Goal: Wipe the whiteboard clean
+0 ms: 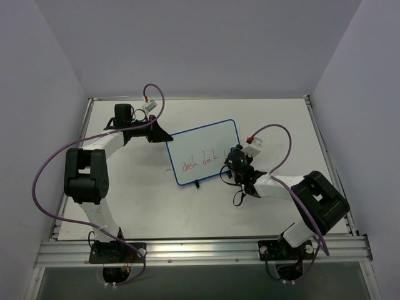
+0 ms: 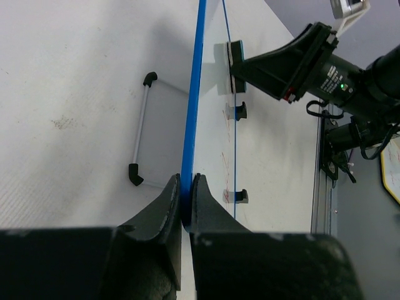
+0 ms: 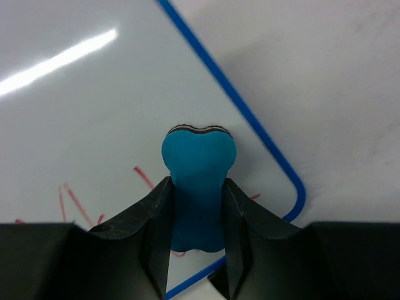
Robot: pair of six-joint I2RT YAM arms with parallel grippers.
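Top external view: at nine o'clock the left gripper (image 1: 167, 137) is clamped on the edge of the blue-framed rectangular whiteboard (image 1: 203, 145), mid-table, while at three o'clock the right gripper (image 1: 231, 161) pinches a blue bone-shaped eraser (image 3: 199, 156) against its red-marked surface.

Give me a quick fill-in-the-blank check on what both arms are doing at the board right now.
The left pincer is shut on the ____ frame of the whiteboard.
The right pincer grips a bone-shaped ____.
The writing on the board is ____.
Missing words: blue; eraser; red.
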